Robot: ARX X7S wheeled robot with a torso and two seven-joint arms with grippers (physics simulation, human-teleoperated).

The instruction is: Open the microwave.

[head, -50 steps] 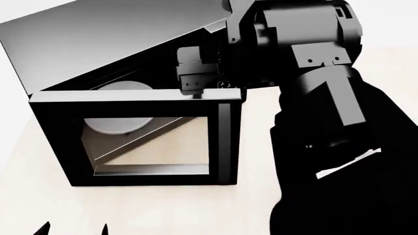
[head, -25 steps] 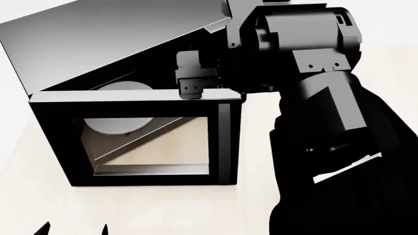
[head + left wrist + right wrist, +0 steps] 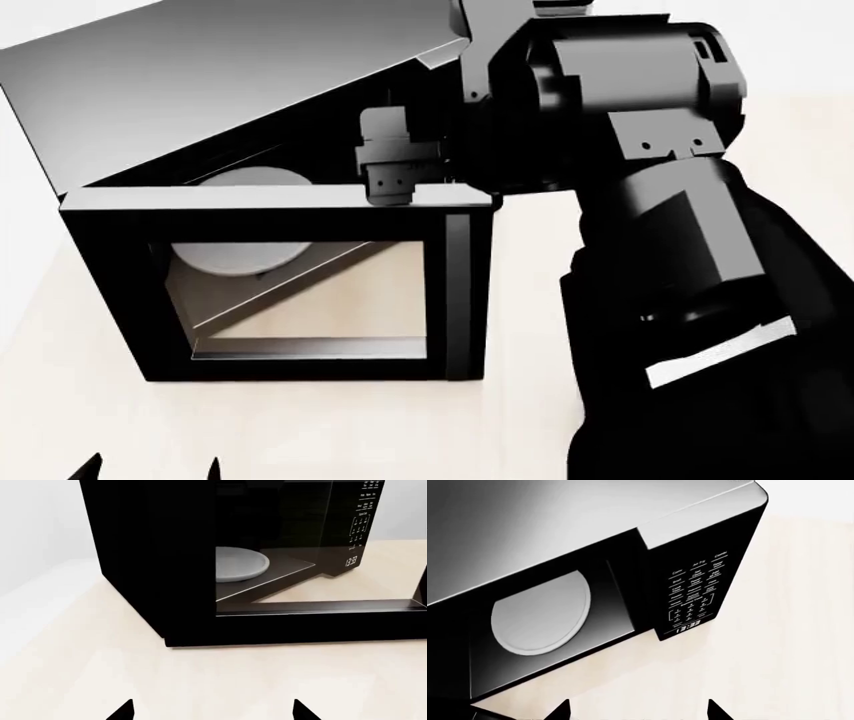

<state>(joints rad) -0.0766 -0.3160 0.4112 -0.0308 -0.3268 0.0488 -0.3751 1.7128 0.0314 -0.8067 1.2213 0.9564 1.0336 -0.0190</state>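
The black microwave [image 3: 240,90] with a grey-sheen top stands on a pale table. Its glass-windowed door [image 3: 114,290] is swung partly open toward me, with the vertical handle [image 3: 458,290] on its free side. The white turntable [image 3: 540,612] shows in the open cavity, beside the keypad [image 3: 694,592] with its clock. My right gripper [image 3: 391,180] hovers over the door's top edge, in front of the cavity; in its wrist view the right gripper [image 3: 637,710] is open and empty. My left gripper [image 3: 212,711] is open, low over the table in front of the door [image 3: 160,580].
The pale wooden table [image 3: 534,260] extends to the right of the microwave and in front of the door. My bulky black right arm [image 3: 694,300] fills the right side of the head view. A white wall [image 3: 40,525] lies behind.
The right forearm has shifted slightly to the right and the right gripper has edged a little left over the door's top edge. The door and the left gripper have not moved.
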